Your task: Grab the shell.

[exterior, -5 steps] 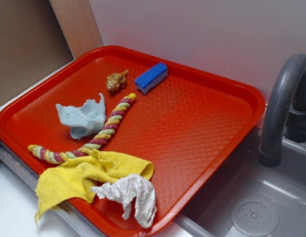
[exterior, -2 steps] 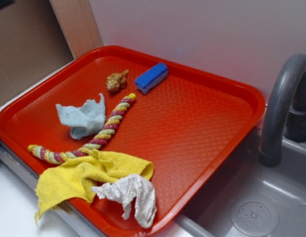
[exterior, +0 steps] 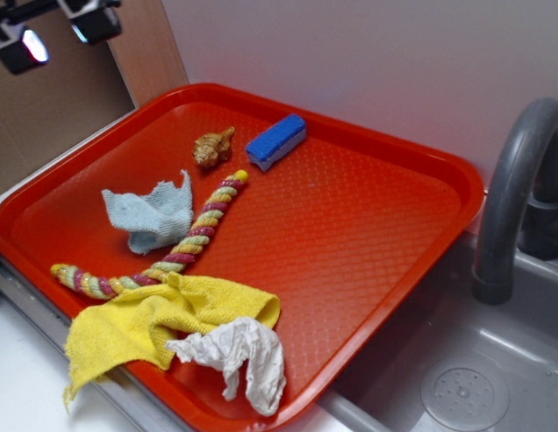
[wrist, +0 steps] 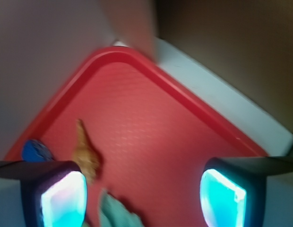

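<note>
Our claw (wrist: 144,189) is open wide, with nothing between its two glowing fingers (wrist: 64,196). We hold it high over the far left corner of the bench, because from up there we can look down and pick our way.

In the wrist view the shell (wrist: 86,153) sits just above our left finger, so we are not lined up with it yet. In the outside view the shell (exterior: 212,147) lies flat on the red tray (exterior: 351,234), near the tray's far edge, with its pointed tip toward the blue block (exterior: 276,140). The two are close but not touching. That small gap matters, since one finger likely has to slip in there.

The tip of the twisted rope (exterior: 193,234) ends just in front of the shell. The blue cloth (exterior: 153,216) lies to the left of the rope. The yellow cloth (exterior: 153,324) and the white cloth (exterior: 238,355) lie at the near edge, well away, so they should not bother us.
</note>
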Tool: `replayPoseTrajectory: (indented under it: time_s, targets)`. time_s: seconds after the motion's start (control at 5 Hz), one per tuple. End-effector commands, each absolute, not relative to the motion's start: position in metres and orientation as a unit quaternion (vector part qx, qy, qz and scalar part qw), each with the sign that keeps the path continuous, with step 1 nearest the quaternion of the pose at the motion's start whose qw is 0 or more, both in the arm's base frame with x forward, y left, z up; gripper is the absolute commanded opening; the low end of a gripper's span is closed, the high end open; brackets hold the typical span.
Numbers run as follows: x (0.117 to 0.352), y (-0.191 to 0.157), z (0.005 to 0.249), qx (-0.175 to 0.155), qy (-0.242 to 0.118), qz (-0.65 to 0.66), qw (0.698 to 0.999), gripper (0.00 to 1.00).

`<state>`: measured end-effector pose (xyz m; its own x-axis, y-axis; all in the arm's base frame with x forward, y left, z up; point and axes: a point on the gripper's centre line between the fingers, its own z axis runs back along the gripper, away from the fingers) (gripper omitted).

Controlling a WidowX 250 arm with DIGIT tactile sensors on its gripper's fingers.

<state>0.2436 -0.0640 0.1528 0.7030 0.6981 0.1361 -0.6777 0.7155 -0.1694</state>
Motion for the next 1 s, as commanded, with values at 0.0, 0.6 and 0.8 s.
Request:
replayPoseTrajectory:
  time_s: [0.0, 0.6, 0.8]
  targets:
    - [0.292, -0.106, 0.104, -0.078, -0.071, 0.307, 0.946, 1.00]
    - [0.287, -0.146, 0.034, -0.059, -0.004, 0.240, 0.969, 1.00]
    - [0.287, -0.149, 0.028, -0.020, -0.002, 0.233, 0.972, 0.19]
